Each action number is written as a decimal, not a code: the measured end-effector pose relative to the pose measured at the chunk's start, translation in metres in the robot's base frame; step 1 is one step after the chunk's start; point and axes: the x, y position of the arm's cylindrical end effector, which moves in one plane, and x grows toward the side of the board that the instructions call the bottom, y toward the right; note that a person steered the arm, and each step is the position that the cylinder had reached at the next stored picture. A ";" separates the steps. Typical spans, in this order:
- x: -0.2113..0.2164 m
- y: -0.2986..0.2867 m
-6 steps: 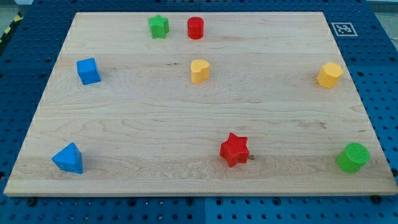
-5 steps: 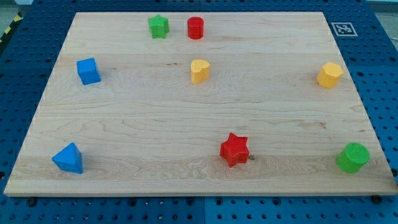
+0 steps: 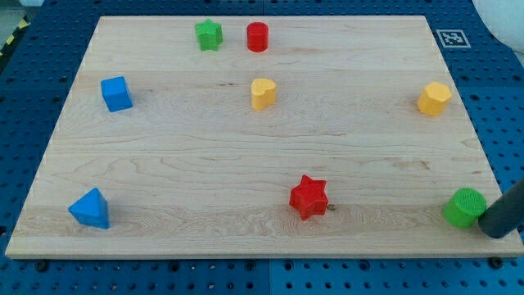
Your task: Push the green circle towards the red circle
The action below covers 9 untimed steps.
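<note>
The green circle [image 3: 464,206] stands near the board's bottom right corner. The red circle [image 3: 257,37] stands far off at the view's top, a little left of centre. My rod comes in from the right edge, and my tip [image 3: 494,232] is just to the right of and slightly below the green circle, close to it or touching it.
A green star [image 3: 209,34] sits just left of the red circle. A yellow heart [image 3: 262,93] lies below the red circle. A red star [image 3: 309,197], a yellow hexagon [image 3: 434,98], a blue cube [image 3: 116,93] and a blue triangle [image 3: 90,209] also stand on the wooden board [image 3: 164,147].
My rod has come into view at the bottom right, beside the green circle. No block has visibly moved.
</note>
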 end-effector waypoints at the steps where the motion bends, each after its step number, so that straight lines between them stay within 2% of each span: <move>1: -0.010 -0.012; 6: -0.058 -0.092; 9: -0.111 -0.155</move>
